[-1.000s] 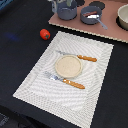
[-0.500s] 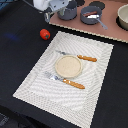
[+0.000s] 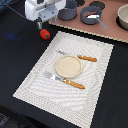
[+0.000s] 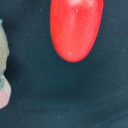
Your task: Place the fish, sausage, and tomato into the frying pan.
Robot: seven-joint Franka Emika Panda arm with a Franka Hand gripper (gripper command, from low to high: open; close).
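The red tomato (image 3: pixel 45 34) sits on the dark table, to the exterior view's left of the white placemat (image 3: pixel 35 82). It fills much of the wrist view (image 4: pixel 75 27). My gripper (image 3: pixel 40 23) hangs just above it, open, touching nothing; one fingertip (image 4: pixel 3 65) shows at the wrist picture's edge. The grey frying pan (image 3: pixel 84 19) stands at the back on the brown board, its handle (image 3: pixel 101 23) pointing forward. A reddish-brown sausage (image 3: pixel 90 13) and a small white shape, likely the fish (image 3: pixel 93 18), lie in it.
A dark-grey pot (image 3: pixel 67 11) stands beside the pan, close to my arm. A beige bowl (image 3: pixel 123 17) is at the back right. On the placemat lie a tan plate (image 3: pixel 67 66), a knife (image 3: pixel 80 56) and a fork (image 3: pixel 65 80).
My arm has come into view from the upper left and moved down toward the tomato. The tomato and the other things have not moved.
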